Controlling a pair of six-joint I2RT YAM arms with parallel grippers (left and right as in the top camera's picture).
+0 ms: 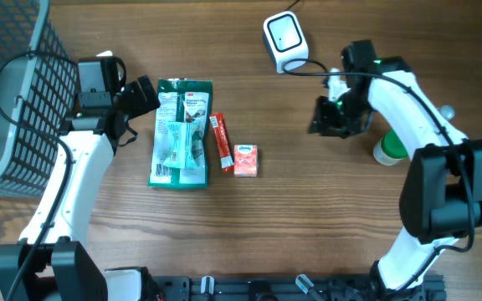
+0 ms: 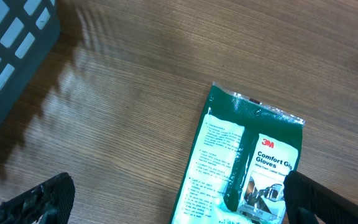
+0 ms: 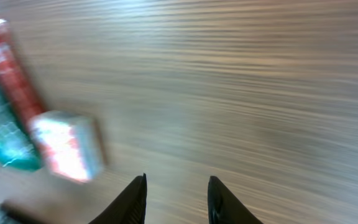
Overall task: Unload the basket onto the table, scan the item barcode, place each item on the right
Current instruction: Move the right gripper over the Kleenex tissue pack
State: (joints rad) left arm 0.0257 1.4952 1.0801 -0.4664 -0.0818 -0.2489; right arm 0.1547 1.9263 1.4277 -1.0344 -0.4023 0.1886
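Observation:
Four items lie mid-table: a green glove package with a teal packet on top, a red stick pack and a small red tissue pack. The white barcode scanner stands at the back. My left gripper hovers wide open at the glove package's far left corner. In the left wrist view the package lies partly between the spread fingers, untouched. My right gripper hangs right of the items, below the scanner. Its jaws stand apart over bare wood with nothing between them. The blurred tissue pack lies ahead to the left.
A dark mesh basket fills the left edge, just behind my left arm. A green-and-white bottle stands under the right arm. The scanner's cable runs toward the back.

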